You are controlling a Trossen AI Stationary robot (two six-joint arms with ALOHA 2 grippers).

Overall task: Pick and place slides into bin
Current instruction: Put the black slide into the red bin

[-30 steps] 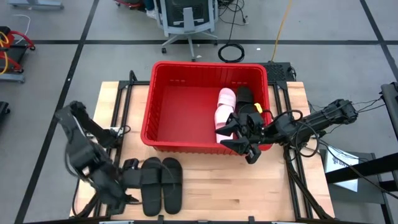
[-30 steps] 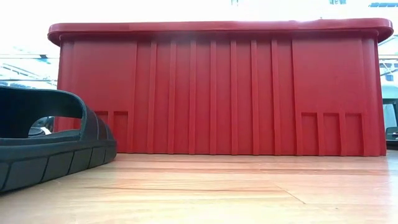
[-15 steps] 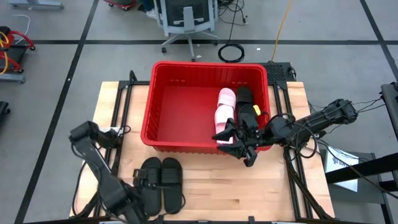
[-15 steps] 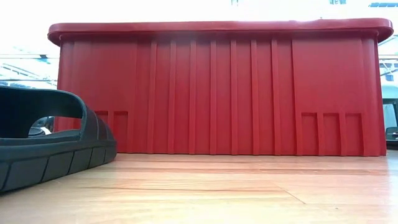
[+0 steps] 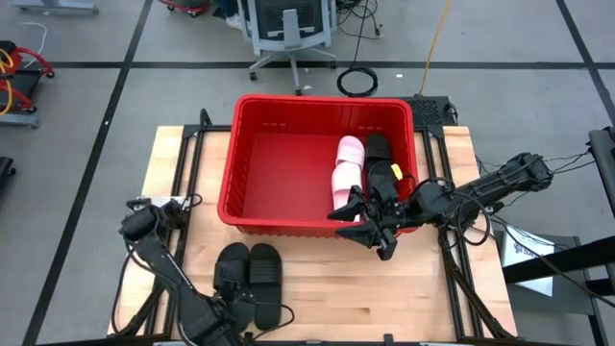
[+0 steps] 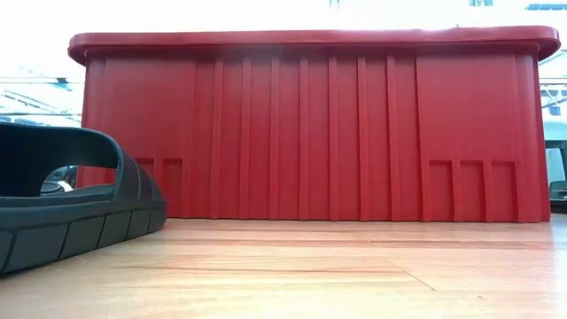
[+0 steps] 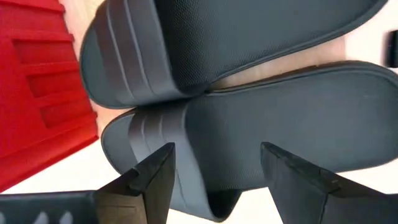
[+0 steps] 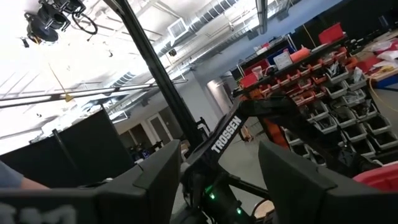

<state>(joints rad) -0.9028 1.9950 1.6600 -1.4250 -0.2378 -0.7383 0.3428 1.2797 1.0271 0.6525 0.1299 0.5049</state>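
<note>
hovering low at the table's (image 5: 317,288) 7 o'clock edge, the left gripper (image 5: 223,322) sits over the middle of the left one of two black slides (image 5: 249,284) that lie side by side on the wood; in the left wrist view its fingers (image 7: 149,177) are spread, with the nearer black slide (image 7: 280,130) lying between them and not pinched, the other black slide (image 7: 236,37) touching it beyond

the red bin (image 5: 264,219) stands at the table's 12 o'clock half, and in its 3 o'clock end lie two pale pink slides (image 5: 346,168) with black slides (image 5: 378,163) just beside them against the wall

the right gripper (image 5: 370,216) hangs over the bin's 5 o'clock corner, above the rim, near the pink pair; its jaws are spread with nothing between them, and the right wrist view looks past its fingers (image 8: 283,171) into the room

from table height, the bin's ribbed wall (image 6: 310,133) fills the far side, with one black slide (image 6: 71,204) at 9 o'clock, apart from it
</note>
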